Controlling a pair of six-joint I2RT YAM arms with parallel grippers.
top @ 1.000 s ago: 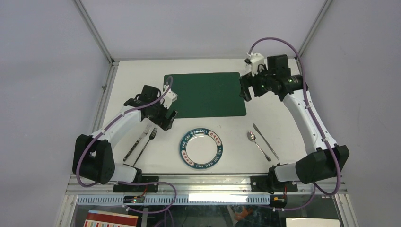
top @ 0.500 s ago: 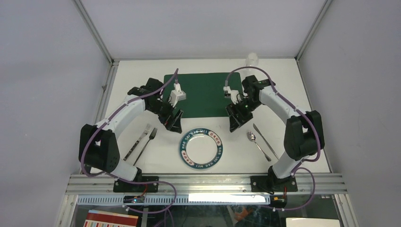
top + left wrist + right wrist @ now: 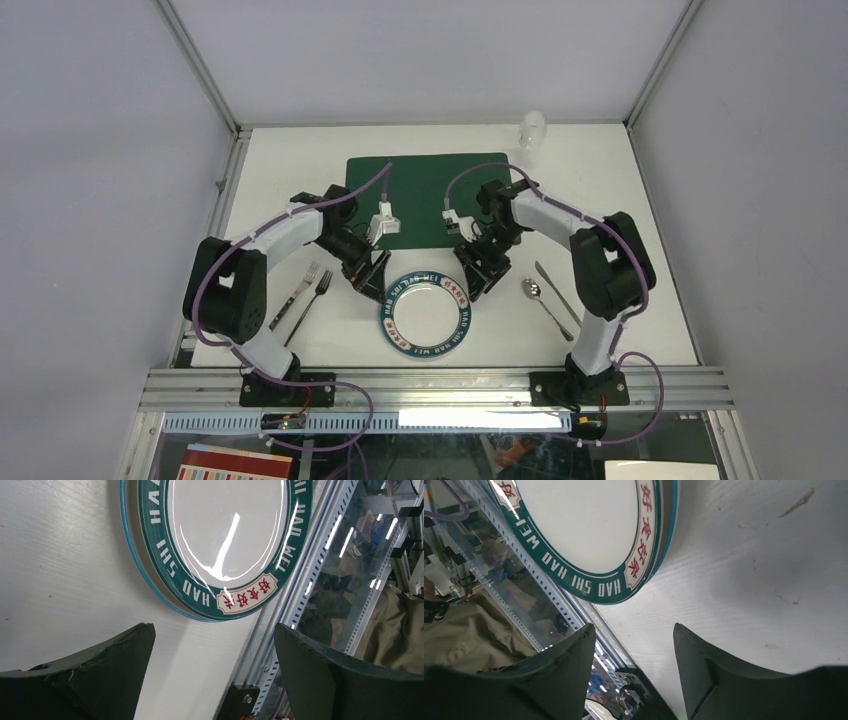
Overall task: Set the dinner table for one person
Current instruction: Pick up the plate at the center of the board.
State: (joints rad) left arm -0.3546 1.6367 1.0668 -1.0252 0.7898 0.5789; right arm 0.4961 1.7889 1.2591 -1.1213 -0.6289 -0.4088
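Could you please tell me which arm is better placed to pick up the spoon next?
Right. The right gripper is at the plate's right edge, just beside the spoon; the left gripper is across the plate, by the forks.

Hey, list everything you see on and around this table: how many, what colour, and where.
large white rectangular tabletop: one, white, under everything
dark green rectangular placemat: one, dark green, far centre
round plate with green lettered rim: one, white and green, near centre, off the placemat
metal forks: two, silver-grey, left of the plate
metal spoon: one, silver, right of the plate
metal table knife: one, silver, right of the spoon
clear glass: one, transparent, far right corner
left claw: one, black, open, by the plate's far-left rim
right claw: one, black, open, by the plate's far-right rim
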